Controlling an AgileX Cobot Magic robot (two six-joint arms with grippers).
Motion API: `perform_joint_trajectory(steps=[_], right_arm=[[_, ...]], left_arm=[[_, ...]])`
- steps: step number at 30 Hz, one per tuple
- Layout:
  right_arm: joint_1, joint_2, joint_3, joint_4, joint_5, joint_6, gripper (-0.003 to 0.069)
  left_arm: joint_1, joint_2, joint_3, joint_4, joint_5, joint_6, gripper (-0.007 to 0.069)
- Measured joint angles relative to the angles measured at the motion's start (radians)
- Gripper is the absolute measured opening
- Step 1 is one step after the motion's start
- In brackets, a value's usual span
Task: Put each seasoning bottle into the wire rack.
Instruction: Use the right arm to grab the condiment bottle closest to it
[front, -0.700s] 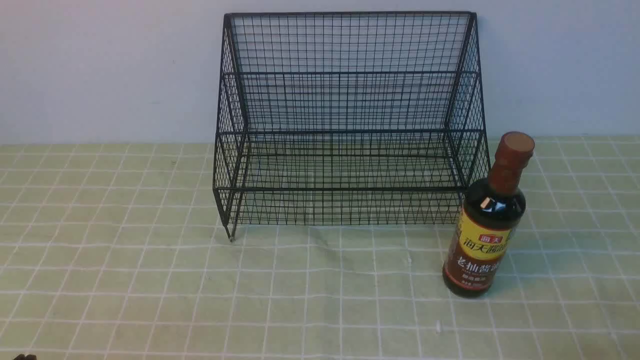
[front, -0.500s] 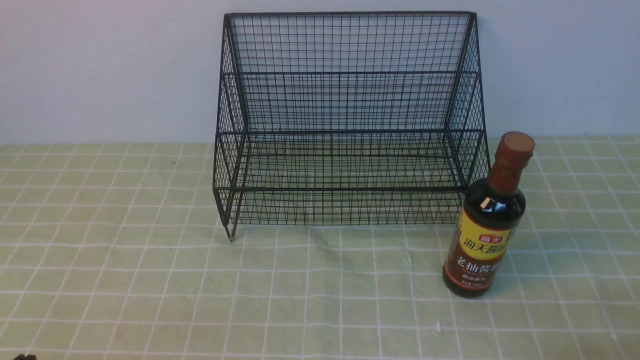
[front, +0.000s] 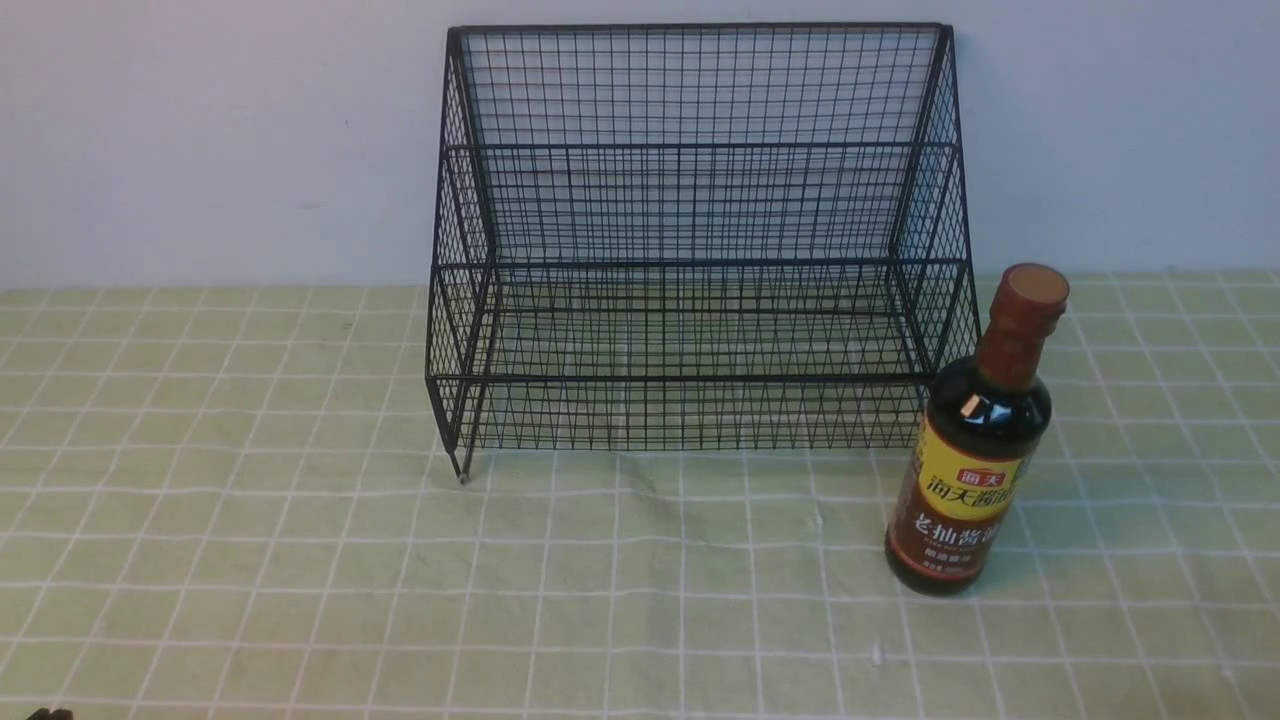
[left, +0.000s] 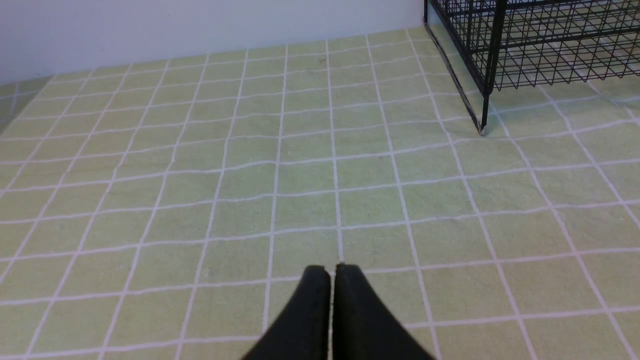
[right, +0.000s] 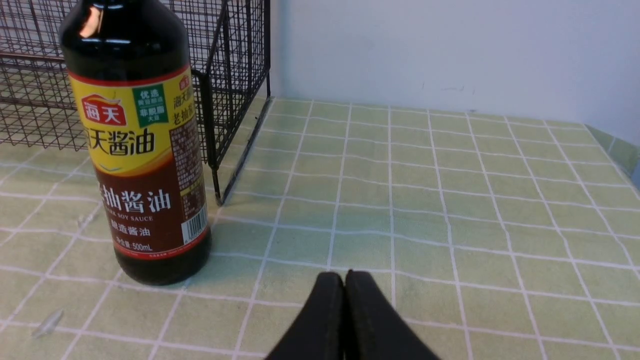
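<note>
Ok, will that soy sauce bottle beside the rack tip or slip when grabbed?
The seasoning bottle stands tall on a narrow base, so a push near its cap would likely tip it. Its glossy dark glass may be slippery; the label probably grips better. Being glass, probably heavy and breakable if dropped.

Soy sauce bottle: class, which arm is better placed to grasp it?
Probably right: the seasoning bottle stands at the wire rack's right end, near the right gripper; the left gripper sees no bottle.
</note>
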Motion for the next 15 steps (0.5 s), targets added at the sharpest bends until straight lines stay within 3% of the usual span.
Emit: perform_joint_trajectory(steps=[11, 15], right_arm=[[0.000, 0.000, 0.000, 0.001, -0.001, 0.001, -0.0015], [0.000, 0.000, 0.010, 0.062, -0.097, 0.038, -0.0015]], left_arm=[[0.000, 0.000, 0.000, 0.000, 0.000, 0.000, -0.0006], [0.000, 0.000, 0.000, 0.000, 0.000, 0.000, -0.0006]])
